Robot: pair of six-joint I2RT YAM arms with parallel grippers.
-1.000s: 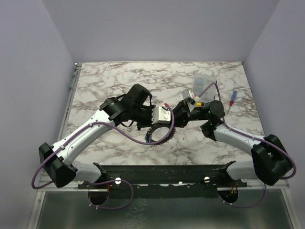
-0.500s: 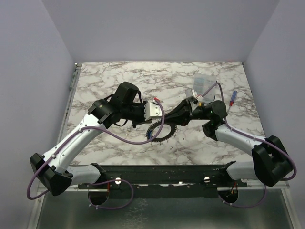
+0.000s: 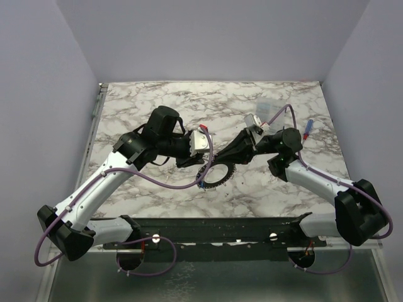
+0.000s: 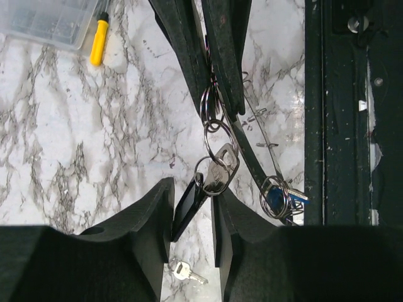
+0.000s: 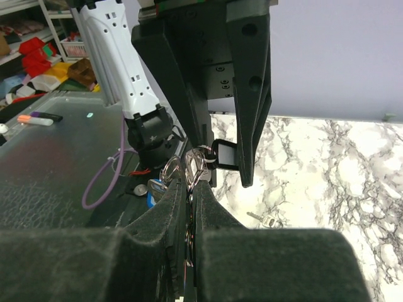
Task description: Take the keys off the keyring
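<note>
Pulling black-headed key [image 4: 187,212] off keyring [image 3: 214,185]: left gripper [image 4: 192,202] open around key head just beside keyring; right gripper [image 4: 217,94] pressed onto keyring rim. Feed key along small split ring [image 4: 214,128], no yanking.

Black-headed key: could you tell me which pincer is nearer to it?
Left. The left pincer is open around the black-headed key; the right pincer pinches the split rings just beyond it.

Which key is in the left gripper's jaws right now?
The black-headed key, between the left gripper's open fingers. The silver key hangs ungripped just beyond it, the blue-headed key dangles further along the keyring, and a loose silver key lies on the table.
</note>
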